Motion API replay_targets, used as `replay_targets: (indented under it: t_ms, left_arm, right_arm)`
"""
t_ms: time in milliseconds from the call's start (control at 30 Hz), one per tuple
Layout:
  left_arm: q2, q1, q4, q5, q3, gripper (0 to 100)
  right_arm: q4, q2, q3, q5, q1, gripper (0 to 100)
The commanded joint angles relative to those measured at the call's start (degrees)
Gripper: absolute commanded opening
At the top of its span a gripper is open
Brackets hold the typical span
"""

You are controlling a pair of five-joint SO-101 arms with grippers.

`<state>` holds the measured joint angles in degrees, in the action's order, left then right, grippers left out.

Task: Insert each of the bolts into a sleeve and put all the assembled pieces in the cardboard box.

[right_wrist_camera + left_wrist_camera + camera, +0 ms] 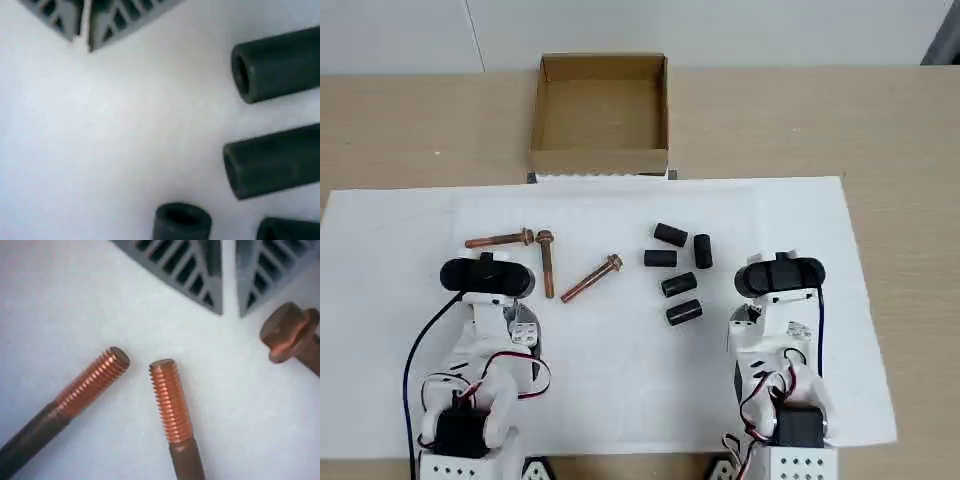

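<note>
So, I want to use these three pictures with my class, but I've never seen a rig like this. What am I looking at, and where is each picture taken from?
These are two small robot arms at a table, a left arm and a right arm. One picture looks down from above. The other two come from a camera on each arm's wrist. On a white sheet lie three copper-coloured bolts by the left arm and five short black sleeves by the right arm. An open cardboard box stands beyond the sheet with nothing in it. The left gripper is by the bolts' threaded ends and the right gripper is near the sleeves. Both are shut and hold nothing.
</note>
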<state>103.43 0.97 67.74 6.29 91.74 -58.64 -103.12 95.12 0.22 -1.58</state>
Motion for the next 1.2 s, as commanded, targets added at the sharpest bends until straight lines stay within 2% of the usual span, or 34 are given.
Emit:
replay_targets:
  t_ms: [0,400,633,833,933,1033,1167]
  left_arm:
    - [0.4,-0.1,-1.1,-0.3,-0.1,1]
    - [0.4,0.4,-1.1,-0.4,-0.1,1]
    - [0.3,6.7,-5.0,-0.2,-1.2,1]
    - [-0.2,6.9,-5.5,-3.5,-9.5,1]
    - [-1.4,6.9,-2.9,-4.4,-15.6,1]
    - [-8.9,6.8,0.3,-4.2,-23.3,1]
    - [-25.2,6.6,5.2,-4.0,-39.1,1]
  right_arm:
    - [1.2,-0.8,-0.3,-0.6,0.1,0.4]
    - [1.2,-0.8,-0.3,-0.6,0.1,0.4]
    - [1.2,-0.8,-0.3,-0.6,0.1,0.4]
    - [1.2,-0.8,-0.3,-0.6,0.1,0.4]
    - [1.2,-0.8,-0.3,-0.6,0.1,0.4]
    - [1.2,-0.8,-0.3,-0.6,0.1,0.4]
    - [1.2,-0.8,-0.3,-0.6,0.1,0.4]
